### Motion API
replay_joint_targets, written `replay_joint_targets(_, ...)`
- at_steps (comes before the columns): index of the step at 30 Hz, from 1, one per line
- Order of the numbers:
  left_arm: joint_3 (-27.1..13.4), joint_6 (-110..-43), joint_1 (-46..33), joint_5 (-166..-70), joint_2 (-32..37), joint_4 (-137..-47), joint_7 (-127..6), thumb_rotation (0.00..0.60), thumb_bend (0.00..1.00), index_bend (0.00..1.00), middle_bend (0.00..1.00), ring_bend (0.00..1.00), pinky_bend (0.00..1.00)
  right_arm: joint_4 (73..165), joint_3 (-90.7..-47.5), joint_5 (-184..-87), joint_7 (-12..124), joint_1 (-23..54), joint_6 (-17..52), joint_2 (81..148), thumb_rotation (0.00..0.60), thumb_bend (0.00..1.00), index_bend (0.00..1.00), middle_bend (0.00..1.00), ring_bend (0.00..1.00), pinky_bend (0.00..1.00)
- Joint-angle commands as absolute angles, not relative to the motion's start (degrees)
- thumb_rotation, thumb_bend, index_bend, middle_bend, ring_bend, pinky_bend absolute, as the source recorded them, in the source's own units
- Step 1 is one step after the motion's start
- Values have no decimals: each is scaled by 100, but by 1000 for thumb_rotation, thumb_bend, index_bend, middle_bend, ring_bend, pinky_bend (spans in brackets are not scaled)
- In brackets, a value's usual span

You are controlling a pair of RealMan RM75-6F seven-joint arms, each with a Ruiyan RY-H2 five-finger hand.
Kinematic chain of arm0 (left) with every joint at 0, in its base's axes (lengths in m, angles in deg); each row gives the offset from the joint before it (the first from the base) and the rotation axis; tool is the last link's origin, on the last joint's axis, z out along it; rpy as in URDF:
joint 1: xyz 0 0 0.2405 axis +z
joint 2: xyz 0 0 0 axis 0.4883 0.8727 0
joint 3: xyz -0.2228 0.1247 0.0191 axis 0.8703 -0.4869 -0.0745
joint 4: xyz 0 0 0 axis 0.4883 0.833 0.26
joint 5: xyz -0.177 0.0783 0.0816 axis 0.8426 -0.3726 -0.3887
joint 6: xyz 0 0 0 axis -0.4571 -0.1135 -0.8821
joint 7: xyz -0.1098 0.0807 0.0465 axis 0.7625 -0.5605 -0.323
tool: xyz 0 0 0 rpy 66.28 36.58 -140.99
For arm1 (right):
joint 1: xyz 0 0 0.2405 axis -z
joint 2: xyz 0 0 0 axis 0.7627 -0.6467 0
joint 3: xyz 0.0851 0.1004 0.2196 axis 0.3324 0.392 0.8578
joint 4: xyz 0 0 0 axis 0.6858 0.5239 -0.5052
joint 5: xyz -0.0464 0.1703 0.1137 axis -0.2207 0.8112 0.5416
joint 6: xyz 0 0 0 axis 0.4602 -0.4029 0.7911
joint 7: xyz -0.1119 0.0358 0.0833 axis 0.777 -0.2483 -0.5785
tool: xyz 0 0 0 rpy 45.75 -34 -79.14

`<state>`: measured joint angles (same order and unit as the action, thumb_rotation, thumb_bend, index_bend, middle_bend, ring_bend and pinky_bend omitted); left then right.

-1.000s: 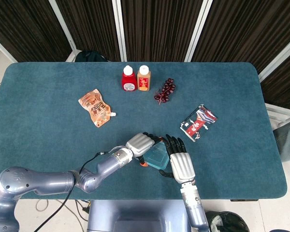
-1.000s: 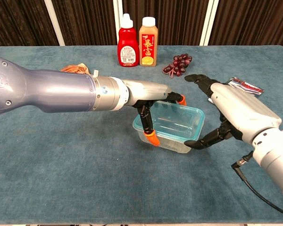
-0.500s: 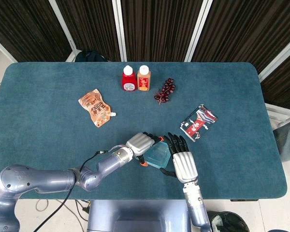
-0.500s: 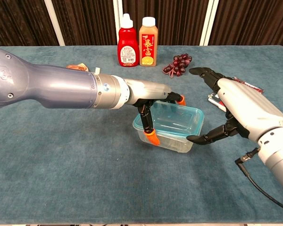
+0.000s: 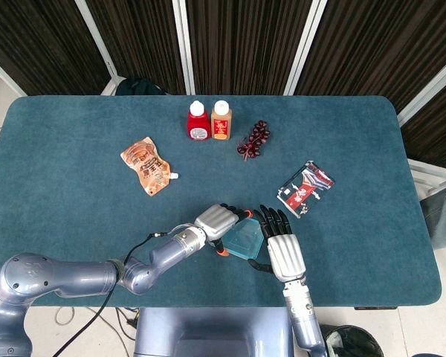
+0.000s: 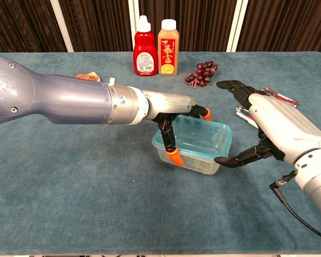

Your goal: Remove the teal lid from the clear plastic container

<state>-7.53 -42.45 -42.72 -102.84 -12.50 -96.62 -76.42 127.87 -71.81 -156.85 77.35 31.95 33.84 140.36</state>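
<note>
The clear plastic container [image 6: 188, 158] stands on the blue table with its teal lid [image 6: 199, 136] on top; in the head view the lid [image 5: 244, 240] shows between the two hands. My left hand [image 6: 170, 113] [image 5: 216, 221] grips the container's left end, orange-tipped fingers [image 6: 174, 156] down its front wall and over its back rim. My right hand [image 6: 273, 127] [image 5: 284, 253] hovers at the container's right side with fingers spread and nothing in it. Its thumb reaches to the front right corner; whether it touches, I cannot tell.
A red sauce bottle [image 6: 145, 48] and an orange juice bottle [image 6: 168, 47] stand at the back, with dark grapes [image 6: 202, 72] beside them. An orange pouch [image 5: 147, 165] lies at the left, a red-and-white packet [image 5: 305, 187] at the right behind my right hand.
My right hand has drawn a little to the right, away from the lid. The left hand keeps its grip and the container has barely shifted.
</note>
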Motion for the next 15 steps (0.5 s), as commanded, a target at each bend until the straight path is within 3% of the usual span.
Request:
replay_joint_targets(1, -709, -4219, -4257, -10247, -1231, -9692, -7530, 600, 88, 135, 205, 212, 360, 12683, -7226, -15793, 7666, 3181, 3428, 14046, 600, 483, 0, 0, 0, 0)
replay_joint_targets(7, -702, -4173, -4267, -10256, -1173, -9677, -7430, 600, 88, 129, 199, 212, 359, 12527, -7263, -15966, 7458, 3143, 3489, 14060, 600, 717, 0, 0, 0, 0)
replay_joint_targets(15, -722, -4155, -4285, -10289, -1161, -9686, -7345, 600, 88, 121, 194, 208, 353, 12451, -7305, -15983, 7460, 3156, 3494, 14062, 600, 788, 0, 0, 0, 0)
